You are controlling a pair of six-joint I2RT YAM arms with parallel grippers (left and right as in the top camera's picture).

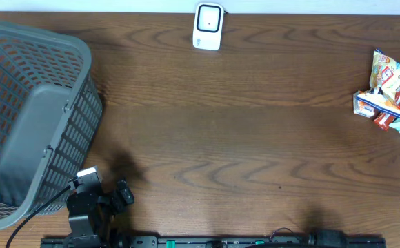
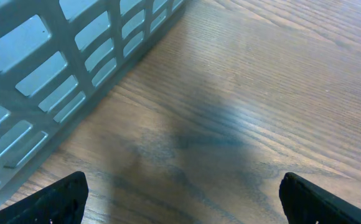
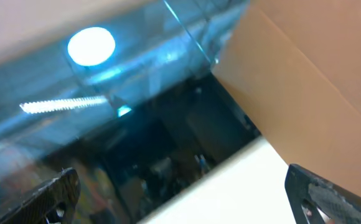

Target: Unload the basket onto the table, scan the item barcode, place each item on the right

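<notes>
Several snack packets (image 1: 388, 98) lie in a small pile at the table's far right edge; no barcode is legible on them. A white barcode scanner (image 1: 207, 26) stands at the back centre. My left gripper (image 1: 122, 195) sits low at the front left, close beside the basket. In the left wrist view the left gripper (image 2: 180, 190) is open over bare wood, with nothing between its fingers. In the right wrist view the right gripper (image 3: 180, 186) is also open and empty, and faces away from the table toward a glass pane and a wall.
A large grey plastic basket (image 1: 83, 103) fills the left side of the table; its slotted wall (image 2: 56, 81) runs just left of my left fingers. Brown wooden tabletop (image 1: 241, 138) spans the middle.
</notes>
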